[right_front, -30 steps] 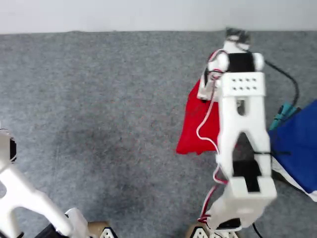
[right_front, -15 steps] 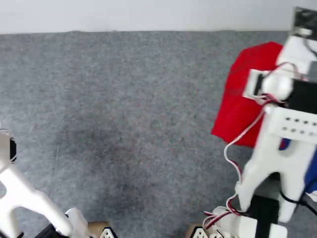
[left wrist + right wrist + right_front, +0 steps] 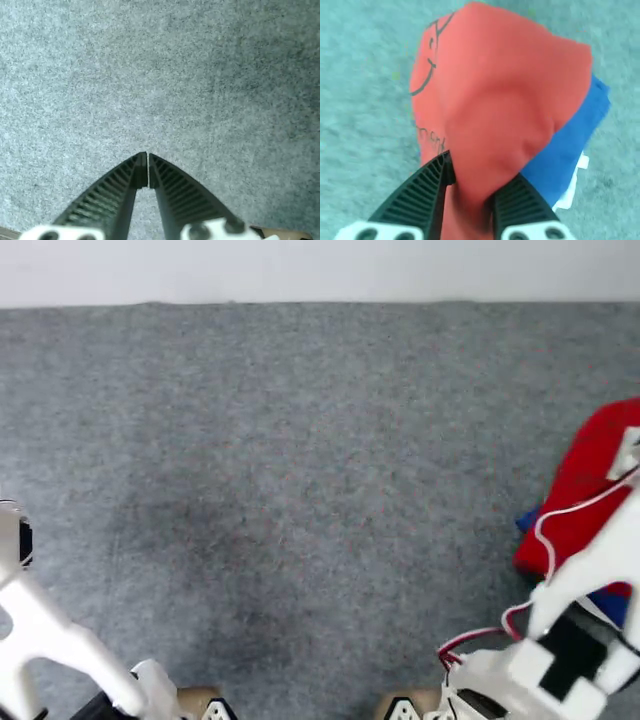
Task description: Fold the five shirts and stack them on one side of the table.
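right gripper (image 3: 480,169): jaws clamped on crumpled red cotton shirt (image 3: 500,100) | red shirt: over folded blue cotton shirt (image 3: 570,145), covering most of it | left gripper (image 3: 148,161): jaws closed, empty, above grey felt table (image 3: 300,440), well apart from blue shirt

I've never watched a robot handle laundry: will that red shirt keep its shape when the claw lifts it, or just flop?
Probably floppy: the red shirt bunches and drapes where the right gripper pinches it. It looks light, thin cloth. It likely won't slip, since the ridged fingers clamp a fold.
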`<move>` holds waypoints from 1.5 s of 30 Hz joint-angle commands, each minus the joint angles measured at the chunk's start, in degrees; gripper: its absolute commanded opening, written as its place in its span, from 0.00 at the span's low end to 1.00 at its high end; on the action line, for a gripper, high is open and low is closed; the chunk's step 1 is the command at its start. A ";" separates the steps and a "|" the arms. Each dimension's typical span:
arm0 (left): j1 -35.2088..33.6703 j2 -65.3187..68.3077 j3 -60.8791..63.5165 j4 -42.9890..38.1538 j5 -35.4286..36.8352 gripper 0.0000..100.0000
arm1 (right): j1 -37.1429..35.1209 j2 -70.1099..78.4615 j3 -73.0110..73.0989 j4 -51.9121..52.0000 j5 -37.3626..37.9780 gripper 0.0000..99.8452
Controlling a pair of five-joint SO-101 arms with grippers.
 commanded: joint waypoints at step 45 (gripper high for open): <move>0.26 -1.32 1.45 0.70 -2.02 0.02 | 2.51 29.93 -0.62 -3.91 4.48 0.01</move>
